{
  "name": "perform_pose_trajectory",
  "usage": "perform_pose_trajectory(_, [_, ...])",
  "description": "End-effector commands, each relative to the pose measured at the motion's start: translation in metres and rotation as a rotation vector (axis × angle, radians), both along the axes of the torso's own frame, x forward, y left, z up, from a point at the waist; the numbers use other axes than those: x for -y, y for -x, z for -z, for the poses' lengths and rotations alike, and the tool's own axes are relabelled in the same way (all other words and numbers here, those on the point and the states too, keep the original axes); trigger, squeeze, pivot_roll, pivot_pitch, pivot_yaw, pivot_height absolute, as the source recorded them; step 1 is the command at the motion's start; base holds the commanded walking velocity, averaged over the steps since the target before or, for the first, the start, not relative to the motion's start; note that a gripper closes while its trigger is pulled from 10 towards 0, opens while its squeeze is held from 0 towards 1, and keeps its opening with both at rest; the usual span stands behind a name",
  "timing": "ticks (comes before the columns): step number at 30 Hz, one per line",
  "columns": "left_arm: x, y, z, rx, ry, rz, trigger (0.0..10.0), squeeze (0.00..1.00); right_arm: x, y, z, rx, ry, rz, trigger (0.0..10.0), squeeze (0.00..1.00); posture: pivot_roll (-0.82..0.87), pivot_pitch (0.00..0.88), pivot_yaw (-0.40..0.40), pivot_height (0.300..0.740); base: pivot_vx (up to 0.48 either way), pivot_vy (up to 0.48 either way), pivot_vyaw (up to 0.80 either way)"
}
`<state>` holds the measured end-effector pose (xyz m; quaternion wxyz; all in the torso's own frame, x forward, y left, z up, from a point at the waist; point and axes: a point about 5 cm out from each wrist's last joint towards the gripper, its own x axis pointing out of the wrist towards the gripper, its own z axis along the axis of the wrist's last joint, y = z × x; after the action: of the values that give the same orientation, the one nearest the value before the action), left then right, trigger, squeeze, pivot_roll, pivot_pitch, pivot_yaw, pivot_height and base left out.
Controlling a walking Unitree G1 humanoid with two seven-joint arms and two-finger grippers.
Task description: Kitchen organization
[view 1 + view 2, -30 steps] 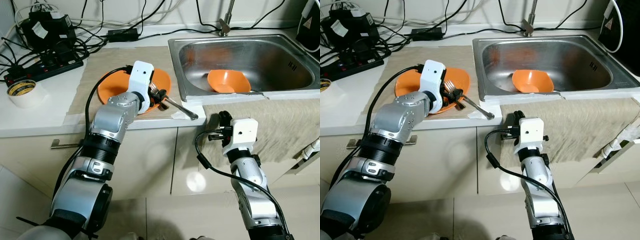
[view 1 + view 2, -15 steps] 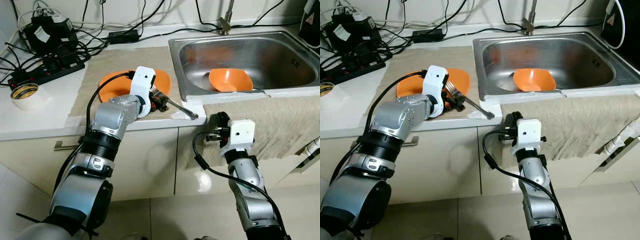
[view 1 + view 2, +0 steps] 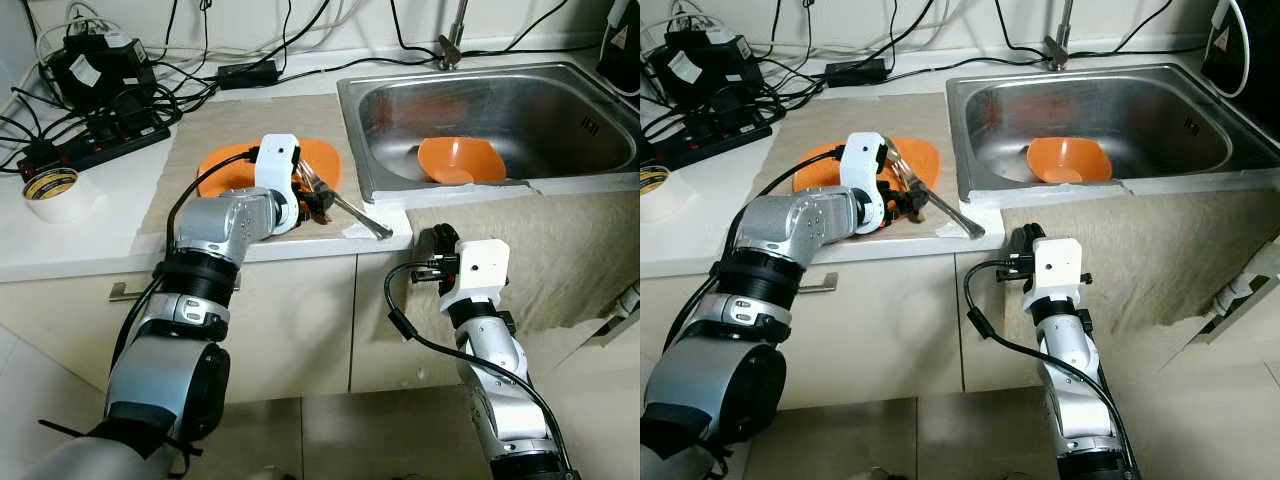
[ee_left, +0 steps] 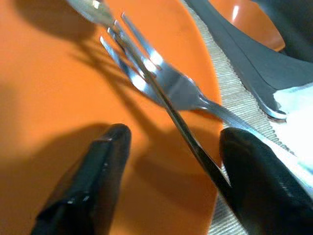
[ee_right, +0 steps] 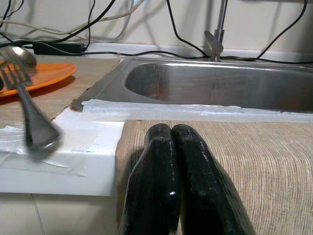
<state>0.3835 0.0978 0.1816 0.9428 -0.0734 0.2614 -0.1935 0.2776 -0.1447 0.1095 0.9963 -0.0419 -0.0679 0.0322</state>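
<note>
An orange plate (image 3: pixel 228 166) lies on a beige mat on the counter. A metal fork (image 3: pixel 345 208) and a spoon (image 4: pixel 90 6) rest across its right rim, handles pointing toward the counter edge. My left gripper (image 3: pixel 317 203) is open low over the plate, one finger (image 4: pixel 93 181) on each side of the thin spoon handle. An orange bowl (image 3: pixel 458 160) sits in the steel sink (image 3: pixel 362 150). My right gripper (image 3: pixel 441 246) is shut and empty, held in front of the cupboard just below the counter edge.
A tape roll (image 3: pixel 48 188), a power strip (image 3: pixel 92 140) and tangled cables crowd the back left of the counter. A beige cloth (image 3: pixel 565 235) hangs over the counter front below the sink. The tap (image 3: pixel 452 40) stands behind the sink.
My left wrist has rolled slightly over the plate, its white housing more upright. The cutlery lies about where it was. The right arm has stayed put.
</note>
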Motion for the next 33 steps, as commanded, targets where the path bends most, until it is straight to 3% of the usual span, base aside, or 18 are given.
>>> perform_pose_trajectory(1, [-0.002, 0.0, 0.006, -0.05, 0.007, -0.018, 0.0, 0.0, 0.0, -0.001, 0.001, -0.001, 0.004, 0.005, 10.0, 0.0, -0.02, 0.0, 0.104, 0.74, 0.0, 0.0, 0.0])
perform_pose_trajectory(21, [-0.004, -0.009, 0.004, 0.034, 0.088, -0.095, 0.0, 0.0, 0.004, 0.001, 0.001, -0.005, 0.013, 0.007, 10.0, 0.0, -0.04, 0.0, 0.095, 0.74, 0.0, 0.0, 0.0])
perform_pose_trajectory(33, [-0.012, -0.021, -0.028, 0.211, 0.053, -0.146, 0.0, 0.0, 0.004, 0.001, 0.002, -0.01, 0.014, 0.008, 10.0, 0.0, -0.03, 0.0, 0.091, 0.74, 0.0, 0.0, 0.0])
